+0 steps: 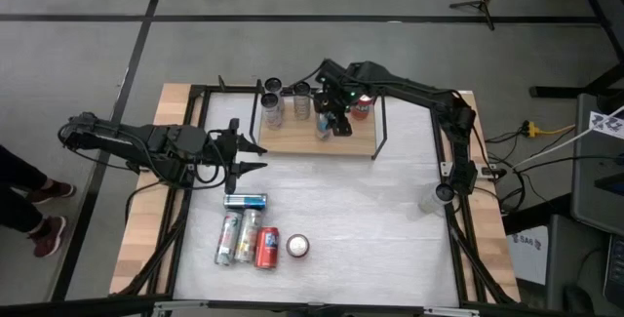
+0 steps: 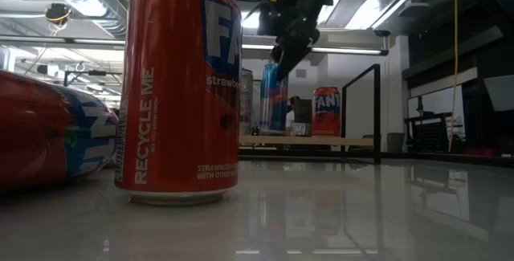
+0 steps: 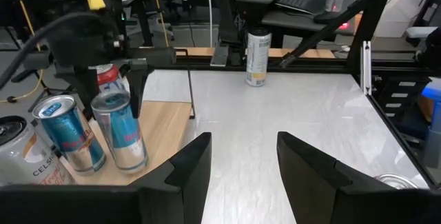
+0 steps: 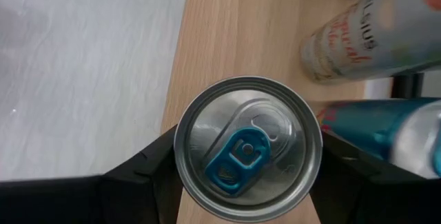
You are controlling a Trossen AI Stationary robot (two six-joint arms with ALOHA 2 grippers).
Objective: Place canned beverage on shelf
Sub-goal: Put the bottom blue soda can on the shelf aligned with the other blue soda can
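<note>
Cans (image 1: 271, 102) on shelf (image 1: 292, 143): 5, 1 can (image 4: 248, 148) in right end effector's (image 1: 332, 122) pinch; left end effector (image 1: 255, 156) spread.

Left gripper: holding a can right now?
No: the left gripper stands open over bare white tabletop with nothing between its fingers.
</note>
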